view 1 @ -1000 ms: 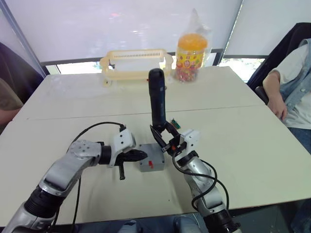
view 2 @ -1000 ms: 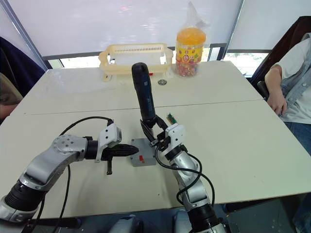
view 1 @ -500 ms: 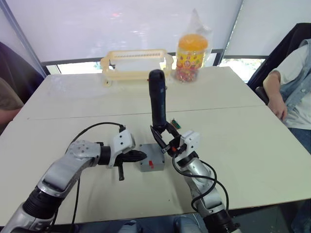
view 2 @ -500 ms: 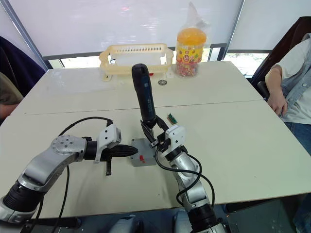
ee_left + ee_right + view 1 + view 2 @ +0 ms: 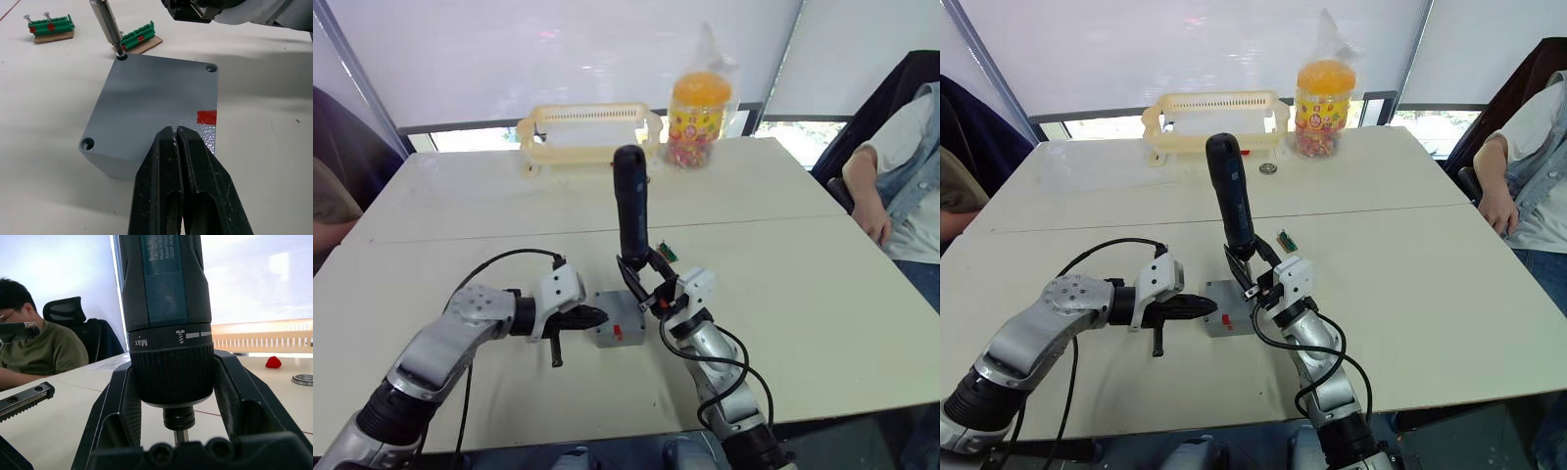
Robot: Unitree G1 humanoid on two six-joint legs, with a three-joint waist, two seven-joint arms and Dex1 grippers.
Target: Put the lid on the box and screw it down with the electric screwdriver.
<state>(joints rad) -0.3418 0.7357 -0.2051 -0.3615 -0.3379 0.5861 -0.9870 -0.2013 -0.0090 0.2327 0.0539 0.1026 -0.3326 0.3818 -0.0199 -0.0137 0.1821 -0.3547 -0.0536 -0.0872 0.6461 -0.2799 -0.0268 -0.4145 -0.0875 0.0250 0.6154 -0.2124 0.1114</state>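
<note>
Upright on the table [image 5: 822,294], the electric screwdriver [image 5: 629,204] stands clamped in the right gripper [image 5: 644,284], bit down in a corner hole of the lid [image 5: 146,103] covering the box [image 5: 616,331]; the left gripper [image 5: 177,147], fingers pressed together, rests on the lid's edge.

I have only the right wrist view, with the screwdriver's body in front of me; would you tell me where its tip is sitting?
Observer: The electric screwdriver stands nearly upright, and its bit sits in one corner screw hole of the lid.
Operator: Thank you. Is the lid on the box?
Observer: Yes, it lies flat on top of the box, with its corners lined up.
Operator: And what is the left gripper doing?
Observer: The left gripper is shut, with its tips at the lid's edge just above the red mark.
</note>
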